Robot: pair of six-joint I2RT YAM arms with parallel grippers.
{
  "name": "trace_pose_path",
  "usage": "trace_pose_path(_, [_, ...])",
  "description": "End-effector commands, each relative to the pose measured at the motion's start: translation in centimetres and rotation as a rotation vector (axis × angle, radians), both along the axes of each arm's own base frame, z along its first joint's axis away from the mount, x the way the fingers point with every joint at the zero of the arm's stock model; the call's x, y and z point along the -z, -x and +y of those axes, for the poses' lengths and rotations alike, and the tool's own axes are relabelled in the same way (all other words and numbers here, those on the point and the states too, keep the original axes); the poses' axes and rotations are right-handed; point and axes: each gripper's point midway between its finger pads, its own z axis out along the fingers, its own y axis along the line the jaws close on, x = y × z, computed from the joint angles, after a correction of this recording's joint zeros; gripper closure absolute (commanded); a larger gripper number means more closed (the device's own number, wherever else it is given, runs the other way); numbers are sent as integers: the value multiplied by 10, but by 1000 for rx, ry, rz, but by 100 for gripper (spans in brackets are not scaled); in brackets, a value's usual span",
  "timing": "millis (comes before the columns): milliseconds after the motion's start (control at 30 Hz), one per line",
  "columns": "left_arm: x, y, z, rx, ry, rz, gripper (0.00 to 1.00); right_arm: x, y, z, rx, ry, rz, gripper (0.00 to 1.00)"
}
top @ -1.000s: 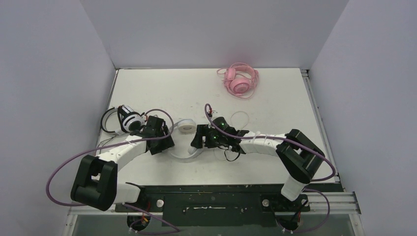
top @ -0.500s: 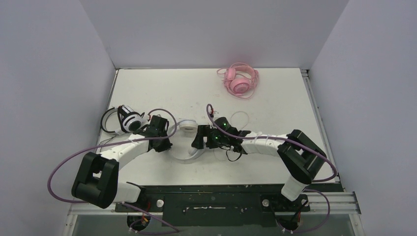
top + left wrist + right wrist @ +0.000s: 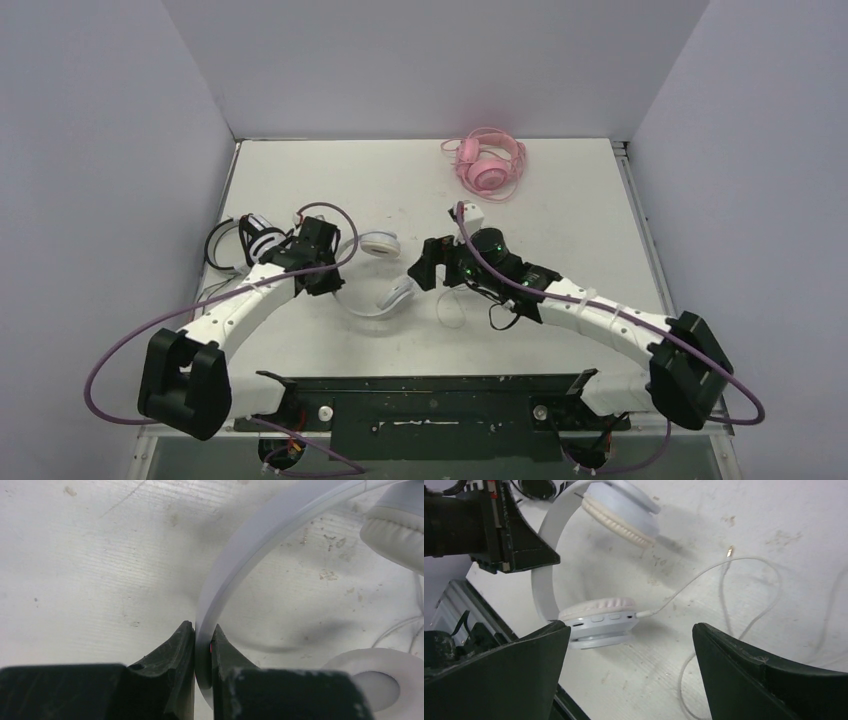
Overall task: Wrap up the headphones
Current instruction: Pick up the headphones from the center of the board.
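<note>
At far left the black-and-white set (image 3: 250, 243) lies by the counter (image 3: 580, 220) edge, close under the left wall. Just right of it the left claw (image 3: 202, 636) is pressed together on the band (image 3: 250, 545) of the white set (image 3: 385, 285), pinching the thin hoop edge-on. That set sits mid-counter, one cup seemingly raised, the other down. It looks light. The band is probably springy, slick plastic, so a pinch there could slip or twist, while the cups offer a broader hold. The right claw (image 3: 628, 630) hangs spread wide over the lower cup, holding nothing. The thin white cable (image 3: 724, 580) trails loose to the right, limp and likely to snag. The pink set (image 3: 488, 165) rests far back, well apart. Open counter lies ahead and to the right for winding
</note>
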Motion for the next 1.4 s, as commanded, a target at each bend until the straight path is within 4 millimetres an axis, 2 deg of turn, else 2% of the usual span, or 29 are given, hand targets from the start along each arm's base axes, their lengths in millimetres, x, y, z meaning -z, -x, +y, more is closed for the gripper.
trace_pose_path(0, [-61, -15, -5, 57, 15, -109, 100, -14, -15, -44, 117, 94, -127, 2])
trace_pose_path(100, [-85, -12, -2, 92, -6, -119, 100, -22, -26, -76, 253, 133, -201, 2])
trace_pose_path(200, [-106, -9, 1, 115, -17, -136, 100, -36, -27, -95, 315, 114, -279, 2])
trace_pose_path(400, [-136, -8, -6, 158, 16, -168, 100, -37, -21, -113, 334, 130, -336, 0])
trace_pose_path(600, [-150, -6, -9, 179, 33, -179, 100, -23, -13, -109, 282, 152, -292, 0])
trace_pose_path(767, [-170, -4, -18, 201, 96, -219, 100, -11, -4, -101, 245, 96, -258, 1])
trace_pose_path(1000, [-188, 1, -26, 222, 151, -247, 100, -2, -3, -98, 224, 85, -231, 3])
trace_pose_path(1067, [-193, 3, -31, 239, 176, -250, 100, -2, -6, -97, 226, 77, -237, 5])
trace_pose_path(1233, [-213, 7, -41, 267, 237, -279, 100, -13, -5, -75, 116, -19, -274, 14])
trace_pose_path(1367, [-225, 11, -52, 310, 298, -286, 100, -24, -11, -65, 94, -81, -323, 19])
